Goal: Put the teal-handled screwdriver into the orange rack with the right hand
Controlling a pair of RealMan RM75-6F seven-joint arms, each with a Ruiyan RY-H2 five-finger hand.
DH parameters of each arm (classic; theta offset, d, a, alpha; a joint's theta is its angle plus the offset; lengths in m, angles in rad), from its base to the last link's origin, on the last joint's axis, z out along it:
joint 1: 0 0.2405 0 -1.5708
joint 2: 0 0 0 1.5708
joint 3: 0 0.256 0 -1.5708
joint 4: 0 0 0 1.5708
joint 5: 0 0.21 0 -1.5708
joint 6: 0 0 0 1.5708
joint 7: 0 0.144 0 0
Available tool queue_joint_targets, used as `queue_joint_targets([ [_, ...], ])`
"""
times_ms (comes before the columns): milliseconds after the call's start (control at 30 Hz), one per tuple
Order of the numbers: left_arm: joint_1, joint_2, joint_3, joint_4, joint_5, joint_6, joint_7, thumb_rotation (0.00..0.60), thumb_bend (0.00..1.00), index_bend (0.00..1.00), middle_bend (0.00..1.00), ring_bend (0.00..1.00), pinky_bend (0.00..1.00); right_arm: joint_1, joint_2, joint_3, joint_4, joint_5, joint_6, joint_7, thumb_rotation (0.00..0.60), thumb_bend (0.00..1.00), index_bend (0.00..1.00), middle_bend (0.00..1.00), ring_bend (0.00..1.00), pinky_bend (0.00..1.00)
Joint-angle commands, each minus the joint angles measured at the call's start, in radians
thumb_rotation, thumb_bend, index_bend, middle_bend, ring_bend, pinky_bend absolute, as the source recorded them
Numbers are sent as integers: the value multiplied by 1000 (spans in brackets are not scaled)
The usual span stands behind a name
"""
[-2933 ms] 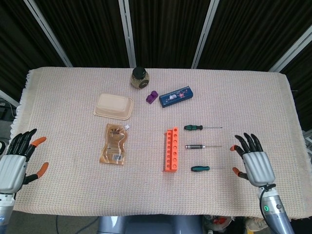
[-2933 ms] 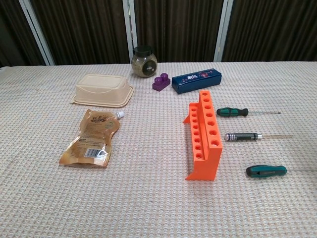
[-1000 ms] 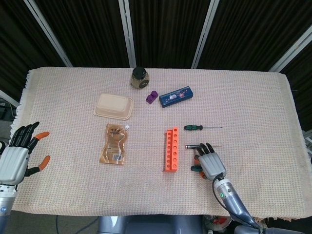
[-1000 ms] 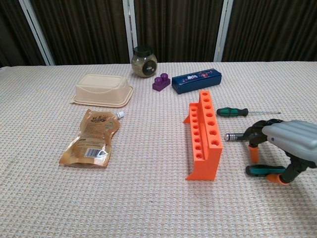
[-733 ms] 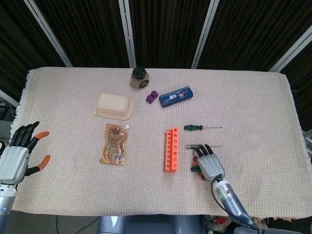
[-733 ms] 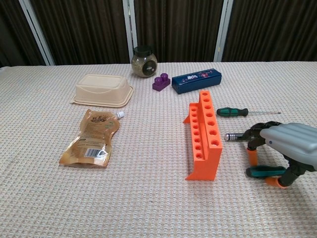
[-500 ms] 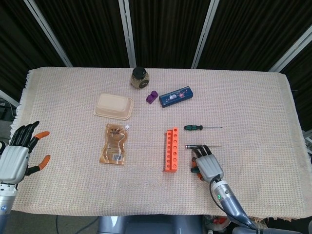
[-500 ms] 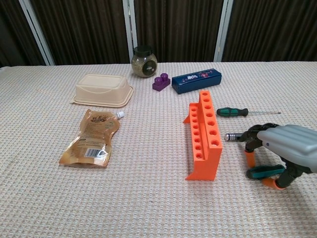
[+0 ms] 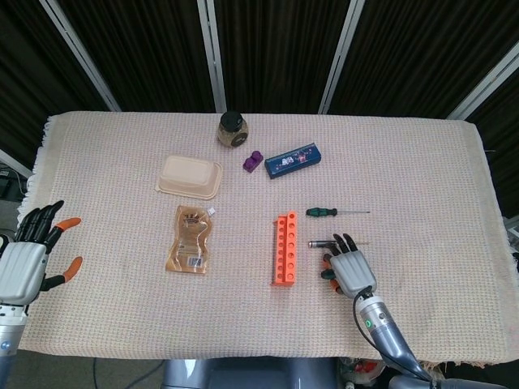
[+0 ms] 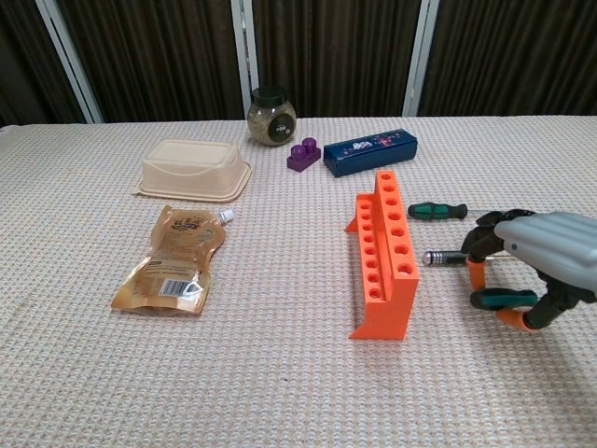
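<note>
Right hand [image 10: 539, 254] lower right, palm down, fingers curled around teal-handled screwdriver [image 10: 502, 299], pinching it just above the cloth, right of orange plastic rack [image 10: 384, 254], left hand [image 9: 24, 263] lower left, fingers spread, holding nothing.

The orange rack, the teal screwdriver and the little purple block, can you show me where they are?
orange rack [image 10: 383, 250], chest view, top face with holes.
teal screwdriver [image 10: 499, 299], chest view, middle of handle.
purple block [image 10: 303, 155], chest view, its front side.

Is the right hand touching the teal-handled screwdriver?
Touching: chest view shows the right hand pinching the teal-handled screwdriver between orange fingertips.
</note>
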Motion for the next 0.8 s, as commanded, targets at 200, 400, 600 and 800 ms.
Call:
queue_joint_targets([
  [200,0,7,9,-13,21,1,4,600,318,227,0,0,0,-18,203,79,-188,-67,-39,390,600,324,660,194,0,33],
  [400,-1,13,18,-27,33,-3,10,600,319,228,0,0,0,-8,338,126,-260,-111,-153,734,600,337,664,200,0,33],
  [600,0,14,30,-39,48,-6,23,600,317,228,0,0,0,15,433,164,-282,-187,-241,1033,600,343,665,200,0,33],
  [800,1,14,41,-45,52,-16,28,600,317,229,0,0,0,38,472,194,-273,-235,-272,1244,600,346,665,201,0,33],
])
